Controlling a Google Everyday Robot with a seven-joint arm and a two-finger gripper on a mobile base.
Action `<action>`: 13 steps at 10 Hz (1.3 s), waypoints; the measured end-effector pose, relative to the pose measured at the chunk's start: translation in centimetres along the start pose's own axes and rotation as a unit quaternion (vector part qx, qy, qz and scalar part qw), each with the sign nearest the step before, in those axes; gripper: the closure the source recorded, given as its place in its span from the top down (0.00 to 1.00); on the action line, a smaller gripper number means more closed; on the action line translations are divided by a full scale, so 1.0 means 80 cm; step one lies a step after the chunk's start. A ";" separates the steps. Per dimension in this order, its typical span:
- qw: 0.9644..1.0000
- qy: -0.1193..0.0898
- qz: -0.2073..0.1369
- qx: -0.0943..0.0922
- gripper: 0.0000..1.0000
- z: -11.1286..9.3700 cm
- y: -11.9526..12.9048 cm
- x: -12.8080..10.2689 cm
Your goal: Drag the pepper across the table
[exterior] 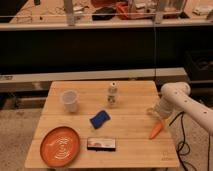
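Tabletop (130, 152): light planks, rectangular; we logged seven loose or attending items on it.

Pepper (156, 130): small, orange-red, tapered; it lay flat near the right edge, toward the front, its thin end pointing front-left.

Tool (159, 114): at the end of the white arm (186, 104), which reached in from the right; it sat low over the tabletop, just behind the thick end of the pepper; it stood wide open and had hold of nothing; we judged it so placed in order to bear on the pepper for a drag.

Cup (69, 100): clear, upright, back-left.

Shaker bottle (113, 94): small, white, upright, back-centre.

Sponge (99, 119): blue, flat, centre.

Plate (60, 145): round, orange, front-left corner.

Packet (101, 144): flat, dark with a pale label, front-centre, just beside the plate.

Room for moving: the right edge lay close, so a drag that way risked a fall; we judged the bare strip leftward, between sponge and packet and the pepper, the safer lane; the back-right area also showed open boards.
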 end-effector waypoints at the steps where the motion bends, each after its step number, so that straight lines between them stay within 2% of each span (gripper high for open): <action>1: 1.000 -0.001 -0.002 -0.001 0.80 0.000 -0.001 0.000; 13: 1.000 -0.006 -0.028 -0.001 0.80 0.005 -0.006 0.004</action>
